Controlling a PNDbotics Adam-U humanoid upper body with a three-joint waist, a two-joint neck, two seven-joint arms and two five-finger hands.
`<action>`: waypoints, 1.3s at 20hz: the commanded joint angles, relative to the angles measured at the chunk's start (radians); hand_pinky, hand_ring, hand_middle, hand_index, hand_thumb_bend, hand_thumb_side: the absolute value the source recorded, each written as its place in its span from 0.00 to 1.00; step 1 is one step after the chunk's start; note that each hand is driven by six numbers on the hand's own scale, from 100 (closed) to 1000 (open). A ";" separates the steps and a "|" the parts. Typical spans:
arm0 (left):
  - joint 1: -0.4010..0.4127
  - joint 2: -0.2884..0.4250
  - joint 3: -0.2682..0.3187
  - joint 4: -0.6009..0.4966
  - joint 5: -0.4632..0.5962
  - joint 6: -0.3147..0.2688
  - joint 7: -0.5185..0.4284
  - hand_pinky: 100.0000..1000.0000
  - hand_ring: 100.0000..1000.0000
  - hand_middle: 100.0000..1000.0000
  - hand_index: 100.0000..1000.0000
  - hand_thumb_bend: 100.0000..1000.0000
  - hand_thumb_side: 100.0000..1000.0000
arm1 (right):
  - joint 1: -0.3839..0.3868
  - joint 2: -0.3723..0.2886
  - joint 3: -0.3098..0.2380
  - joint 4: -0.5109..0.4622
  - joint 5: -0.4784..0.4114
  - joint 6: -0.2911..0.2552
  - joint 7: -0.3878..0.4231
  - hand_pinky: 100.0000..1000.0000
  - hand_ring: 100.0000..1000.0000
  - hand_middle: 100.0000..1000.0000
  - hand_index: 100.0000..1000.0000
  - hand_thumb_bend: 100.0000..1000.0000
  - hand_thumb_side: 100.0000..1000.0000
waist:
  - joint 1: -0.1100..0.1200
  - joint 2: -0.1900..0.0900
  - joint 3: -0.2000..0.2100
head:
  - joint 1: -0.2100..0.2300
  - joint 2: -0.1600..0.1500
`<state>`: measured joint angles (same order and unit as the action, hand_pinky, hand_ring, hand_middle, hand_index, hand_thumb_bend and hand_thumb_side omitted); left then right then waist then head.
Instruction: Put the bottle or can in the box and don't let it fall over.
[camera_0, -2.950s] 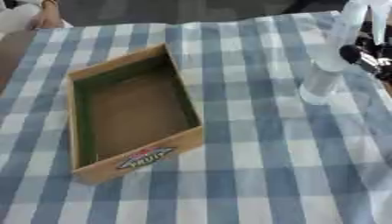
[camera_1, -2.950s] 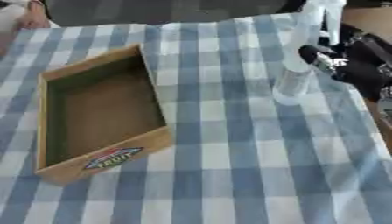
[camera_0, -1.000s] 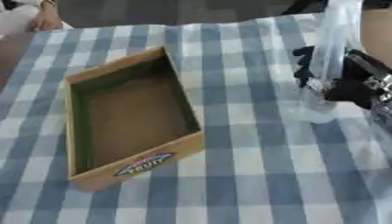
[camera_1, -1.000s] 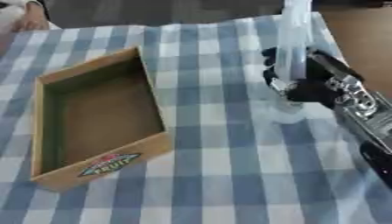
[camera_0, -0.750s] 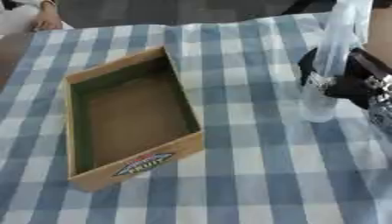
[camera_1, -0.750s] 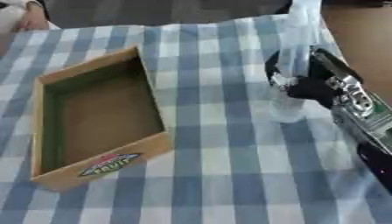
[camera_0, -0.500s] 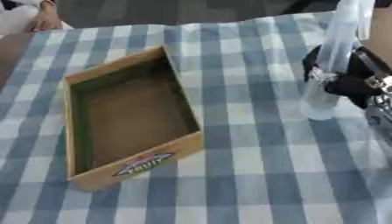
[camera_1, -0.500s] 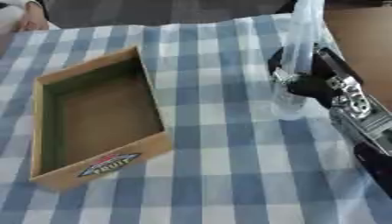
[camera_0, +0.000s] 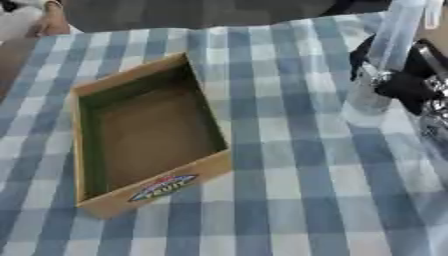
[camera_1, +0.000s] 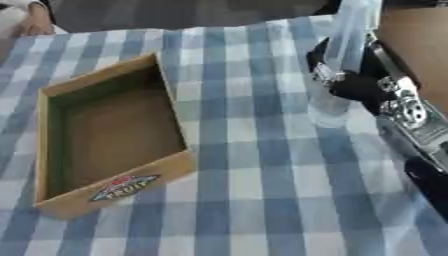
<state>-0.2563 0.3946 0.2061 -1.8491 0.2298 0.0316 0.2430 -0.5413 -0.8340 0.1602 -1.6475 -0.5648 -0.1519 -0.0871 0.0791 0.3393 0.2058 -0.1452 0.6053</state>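
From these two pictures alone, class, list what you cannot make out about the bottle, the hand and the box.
1. The clear bottle: its top is cut off by the upper edge in both eye views.
2. The right hand: its fingers close round the bottle, so the parts behind it are unclear.
3. The box: the label's small print is blurred.
4. The left hand: in neither view.
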 joint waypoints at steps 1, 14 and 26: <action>-0.005 0.035 0.003 -0.018 0.002 0.000 -0.004 1.00 1.00 0.71 0.67 0.00 0.57 | -0.042 -0.062 -0.015 -0.071 -0.040 0.009 -0.018 0.00 0.02 0.18 0.04 0.00 0.00 | -0.005 -0.031 0.002 | -0.001 0.006; -0.006 0.040 0.006 -0.025 0.010 0.002 0.016 1.00 1.00 0.71 0.67 0.00 0.57 | -0.243 0.009 0.070 -0.097 -0.064 0.083 -0.024 0.00 0.06 0.20 0.05 0.00 0.00 | -0.024 -0.058 0.060 | -0.054 0.040; -0.025 0.024 0.007 0.026 0.033 0.014 0.022 1.00 1.00 0.71 0.67 0.00 0.58 | -0.352 0.079 0.132 -0.076 -0.044 0.106 -0.092 0.00 0.08 0.21 0.06 0.00 0.00 | -0.043 -0.052 0.174 | -0.160 0.040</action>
<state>-0.2696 0.4018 0.2108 -1.8239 0.2576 0.0442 0.2719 -0.8705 -0.7461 0.2961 -1.7119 -0.6115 -0.0479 -0.1715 0.0322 0.3091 0.3823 -0.2956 0.6489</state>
